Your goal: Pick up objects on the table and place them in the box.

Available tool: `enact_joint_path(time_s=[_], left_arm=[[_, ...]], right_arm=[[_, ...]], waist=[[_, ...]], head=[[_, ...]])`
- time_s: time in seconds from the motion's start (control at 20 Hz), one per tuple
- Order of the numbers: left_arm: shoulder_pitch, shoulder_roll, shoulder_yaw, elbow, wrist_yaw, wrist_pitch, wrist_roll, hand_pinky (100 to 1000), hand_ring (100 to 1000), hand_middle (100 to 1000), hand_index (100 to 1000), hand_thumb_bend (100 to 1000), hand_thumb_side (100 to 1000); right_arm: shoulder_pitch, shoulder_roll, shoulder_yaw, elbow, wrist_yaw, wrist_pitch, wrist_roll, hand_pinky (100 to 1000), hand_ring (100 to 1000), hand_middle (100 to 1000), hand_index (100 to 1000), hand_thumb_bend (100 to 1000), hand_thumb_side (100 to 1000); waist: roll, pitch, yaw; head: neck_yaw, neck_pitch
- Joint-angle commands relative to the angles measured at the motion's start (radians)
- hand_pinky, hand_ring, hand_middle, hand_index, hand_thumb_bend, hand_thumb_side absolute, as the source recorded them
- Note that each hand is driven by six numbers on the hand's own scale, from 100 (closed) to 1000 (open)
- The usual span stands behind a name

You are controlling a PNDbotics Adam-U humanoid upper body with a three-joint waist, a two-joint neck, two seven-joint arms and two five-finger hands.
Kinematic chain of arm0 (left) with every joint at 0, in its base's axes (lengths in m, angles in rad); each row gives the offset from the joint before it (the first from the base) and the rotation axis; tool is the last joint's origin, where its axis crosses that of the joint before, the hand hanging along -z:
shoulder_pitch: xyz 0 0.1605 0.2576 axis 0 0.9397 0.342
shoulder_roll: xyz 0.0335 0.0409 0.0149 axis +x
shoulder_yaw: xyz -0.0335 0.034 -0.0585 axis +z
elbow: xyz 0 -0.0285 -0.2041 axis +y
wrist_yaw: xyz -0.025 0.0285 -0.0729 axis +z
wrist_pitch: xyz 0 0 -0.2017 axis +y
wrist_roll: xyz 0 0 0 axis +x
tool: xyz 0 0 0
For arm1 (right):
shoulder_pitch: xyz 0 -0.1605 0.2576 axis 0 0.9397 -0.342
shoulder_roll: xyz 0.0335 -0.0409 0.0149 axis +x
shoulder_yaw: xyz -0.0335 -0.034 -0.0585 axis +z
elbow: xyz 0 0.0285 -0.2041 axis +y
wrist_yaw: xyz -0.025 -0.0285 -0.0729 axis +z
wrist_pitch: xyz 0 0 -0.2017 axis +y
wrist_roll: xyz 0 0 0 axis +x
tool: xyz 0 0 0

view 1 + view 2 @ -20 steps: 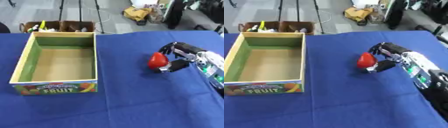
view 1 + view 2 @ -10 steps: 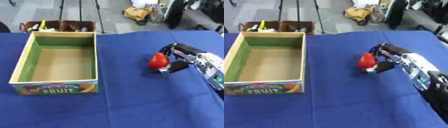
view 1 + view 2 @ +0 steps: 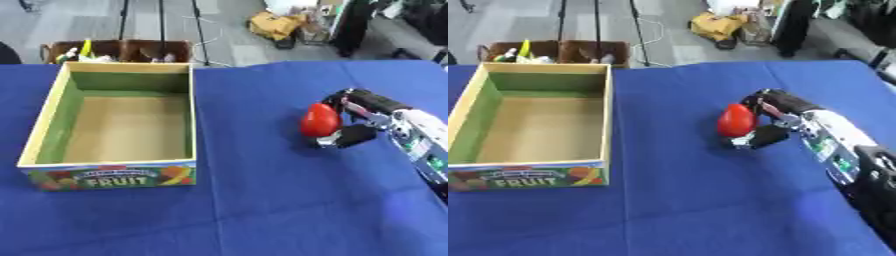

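Blue cloth-covered table (image 3: 254, 210): wide bare stretch between box and hand, and along the near edge.

Open-topped cardboard box with green inner walls and a "FRUIT" label (image 3: 109, 176): on the table's left half, long axis running away from the camera, interior showing only its tan floor.

Red, smooth, egg-shaped fruit-like object (image 3: 319, 120): right of centre, well apart from the box, long axis upright, narrower end up.

Right hand (image 3: 773, 119): reaches in from the right edge, fingers curled over the red object's top and thumb under it, pinching it.

Brown crate of small items (image 3: 114, 51): beyond the table's far edge, behind the box.
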Motion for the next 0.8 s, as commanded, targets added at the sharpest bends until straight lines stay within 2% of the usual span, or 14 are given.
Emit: enact_joint_path(time_s=[0.05,0.4,0.8], left_arm=[[-0.005,0.005,-0.004,-0.02,-0.004,-0.004,-0.002,175,196,570,296,100,834],[-0.004,0.004,-0.004,-0.019,-0.004,-0.005,-0.004,175,196,571,295,100,835],[-0.002,0.005,-0.003,-0.018,-0.005,-0.003,-0.005,175,196,571,295,100,836]], right_arm=[[-0.006,-0.03,-0.011,-0.009,0.006,0.001,-0.016,407,644,588,807,692,741],[0.001,-0.03,-0.011,-0.014,0.001,0.004,-0.05,366,595,549,777,630,740],[0.009,-0.036,-0.009,-0.038,-0.018,0.0,-0.078,353,586,533,747,460,793]], waist=[[0.0,-0.018,0.0],[0.001,-0.016,0.0],[0.001,-0.019,-0.002]], head=[[-0.003,-0.016],[-0.002,-0.013],[-0.003,-0.012]])
